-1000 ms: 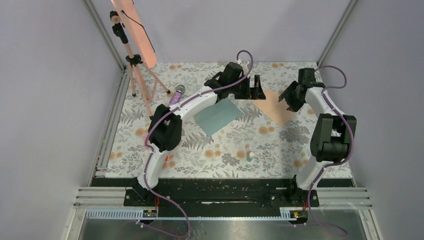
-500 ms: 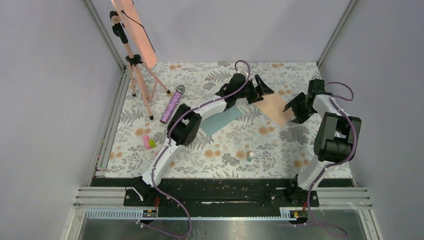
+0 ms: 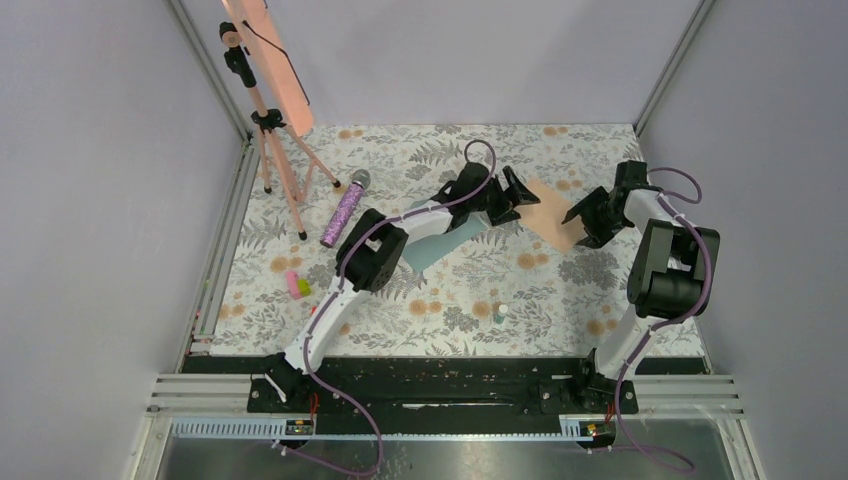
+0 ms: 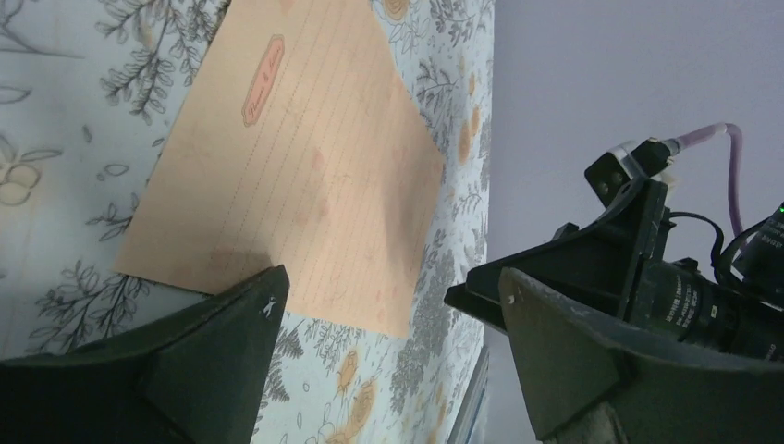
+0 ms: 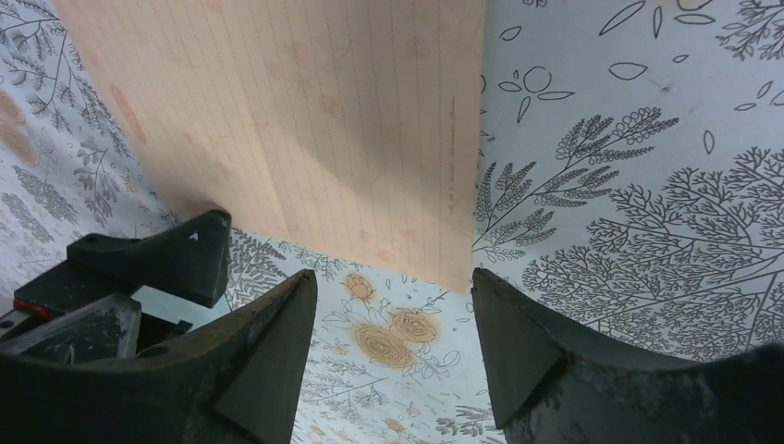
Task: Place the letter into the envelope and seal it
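A: Risk first: thin letter (image 3: 553, 216) flat on the floral cloth (image 3: 450, 300), so likely to skid or crease under a fingertip instead of lifting.
B: Crowded as well, with two grippers at one sheet; could bump.
A: Left gripper (image 4: 388, 287)?
B: Spread wide, empty, tips by the sheet's edge; contact unclear.
A: Right gripper (image 5: 393, 277)?
B: Wide apart too, gripping nothing, straddling a corner. Envelope (image 3: 435, 242) off to the left, partly under the left arm (image 3: 400, 222).

Right pincer (image 5: 393, 274) spread wide, letter (image 5: 305, 120) lying flat on floral table (image 5: 647, 185) just ahead
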Action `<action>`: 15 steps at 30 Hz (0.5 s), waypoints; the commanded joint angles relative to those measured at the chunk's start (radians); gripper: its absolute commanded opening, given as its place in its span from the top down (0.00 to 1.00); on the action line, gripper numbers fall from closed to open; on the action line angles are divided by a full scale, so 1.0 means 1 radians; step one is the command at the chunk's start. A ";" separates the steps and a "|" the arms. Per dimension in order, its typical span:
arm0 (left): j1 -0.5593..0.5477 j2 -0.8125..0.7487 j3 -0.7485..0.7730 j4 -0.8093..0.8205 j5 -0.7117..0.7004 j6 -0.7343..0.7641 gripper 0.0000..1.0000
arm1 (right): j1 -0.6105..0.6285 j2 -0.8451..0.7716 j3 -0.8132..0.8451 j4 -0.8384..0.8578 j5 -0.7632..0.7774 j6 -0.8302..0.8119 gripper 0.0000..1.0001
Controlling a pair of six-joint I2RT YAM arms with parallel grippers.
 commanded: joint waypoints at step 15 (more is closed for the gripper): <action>-0.043 -0.520 -0.631 0.017 0.012 0.149 0.12 | -0.027 -0.132 -0.102 0.016 -0.014 -0.012 0.30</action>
